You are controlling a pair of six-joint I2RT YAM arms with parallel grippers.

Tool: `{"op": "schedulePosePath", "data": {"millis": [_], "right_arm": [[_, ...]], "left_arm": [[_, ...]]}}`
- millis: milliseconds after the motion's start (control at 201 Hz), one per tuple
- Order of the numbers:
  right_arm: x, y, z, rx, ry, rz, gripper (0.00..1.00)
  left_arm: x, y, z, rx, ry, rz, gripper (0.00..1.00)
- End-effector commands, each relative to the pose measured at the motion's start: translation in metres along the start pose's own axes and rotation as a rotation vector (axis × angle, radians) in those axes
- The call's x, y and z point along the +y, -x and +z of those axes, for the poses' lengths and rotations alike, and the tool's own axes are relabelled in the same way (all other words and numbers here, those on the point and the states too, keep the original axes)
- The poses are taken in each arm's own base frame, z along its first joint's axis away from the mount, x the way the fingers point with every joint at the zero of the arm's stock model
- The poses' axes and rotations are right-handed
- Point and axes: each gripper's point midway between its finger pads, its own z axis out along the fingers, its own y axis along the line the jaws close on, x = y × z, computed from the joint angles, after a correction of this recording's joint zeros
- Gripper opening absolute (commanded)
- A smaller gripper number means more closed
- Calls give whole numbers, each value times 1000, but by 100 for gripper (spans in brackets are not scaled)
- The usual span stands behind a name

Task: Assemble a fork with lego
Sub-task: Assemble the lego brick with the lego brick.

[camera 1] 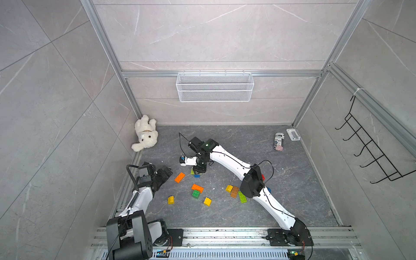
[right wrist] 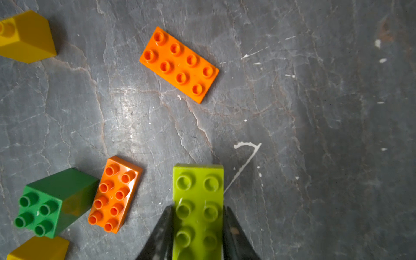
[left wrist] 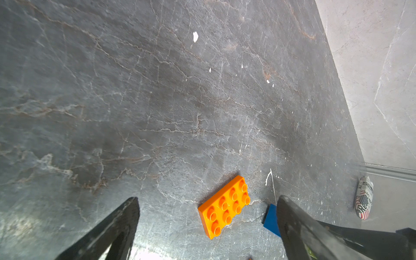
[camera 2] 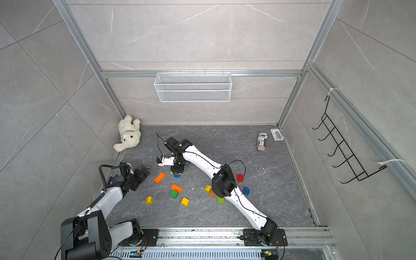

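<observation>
1. The right gripper [right wrist: 198, 209]: jaws clamped on the long sides of the lime brick [right wrist: 198, 191]. The brick's studs face the wrist camera and its free end juts past the fingertips. In both top views a blue brick [camera 1: 197, 176] shows directly under the gripper, at or just below the lime one; contact cannot be confirmed.

2. Loose on the floor [right wrist: 315, 112] near that gripper: a flat orange plate [right wrist: 179, 64] ahead of the tips, and a second orange brick [right wrist: 116, 193] off to one side, just beside a green brick [right wrist: 56, 202]. The yellow sloped bricks [right wrist: 24, 36] lie farther out.

3. The left gripper [camera 1: 167, 172]: jaws wide apart, holding nothing, with the orange plate lying just ahead of them.

Handling note: the step is probably seating lime on blue. Square the studs first, press straight down, and release only once seated. The left gripper could steady the blue brick against skidding.
</observation>
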Motion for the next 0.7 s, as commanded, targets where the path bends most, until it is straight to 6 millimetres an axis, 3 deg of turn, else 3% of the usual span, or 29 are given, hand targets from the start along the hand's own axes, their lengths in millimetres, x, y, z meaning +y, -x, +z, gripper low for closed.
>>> {"op": "schedulePosePath", "data": {"millis": [0,164,468,528,557,692], "right_arm": [[4,-9,19,30,33,-6,26],[8,-11,18,30,50,-7,36],[6,17,-21,-87,13,-18,54],[7,8,-15,-64,20,2,55],[6,15,-31,-91,-6,-1,55],[2,18,-52,-146,-88,31,58]], "left_arm": [[-11,9,-3,-19,-38,9,97],[-11,9,-2,-19,-40,8,97],[-15,10,-3,-17,-56,10,97],[-15,10,-4,-17,-58,10,97],[-16,11,-5,-20,-60,11,97],[-18,10,-8,-22,-67,11,98]]}}
